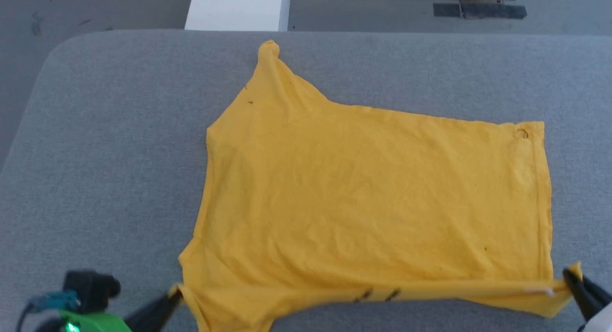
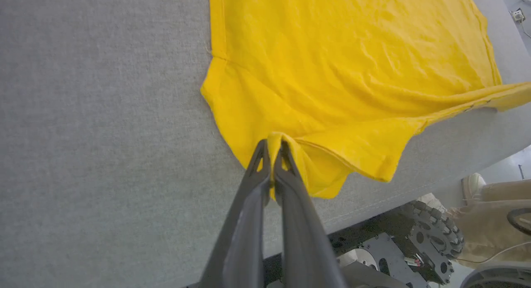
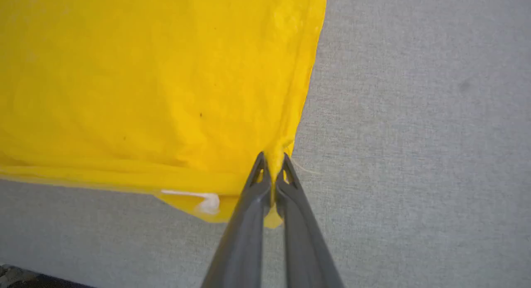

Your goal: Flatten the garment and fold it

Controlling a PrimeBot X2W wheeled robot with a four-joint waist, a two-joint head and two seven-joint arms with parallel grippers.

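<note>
Tbl, L side: grey felt-covered table top, rounded far-L corner; wide bare strip L of the cloth.
L gripper: left gripper at lower L of head view, near tbl front edge; dark fingers pressed together on a bunch of yellow cloth at the near sleeve corner.
Garment: yellow-orange short-sleeved cotton T-shirt, back side up, spread mid-tbl to R; sleeves to L, hem to R.
Far sleeve: points away, tip close to tbl far edge.
L edge: runs from far sleeve to near sleeve, fairly straight, flat on felt.
Near edge: raised off the felt, pulled taut btwn both grippers, rolled over in a narrow strip; short black lines show on it.
Body: low wrinkles, mostly flat.
Beyond far edge: white rectangular block on grey floor, black tape strips further R.
Hem: straight seam down R side; small curl at far-R corner.
Tag: white label under the near-R corner.
R gripper: right gripper clamped on the near hem corner, cloth nipped btwn the tips.
Tbl, R side: bare felt R of hem.
L wrist view, lower R: robot's wheeled base below tbl edge; person's pale shoe beside it.
</note>
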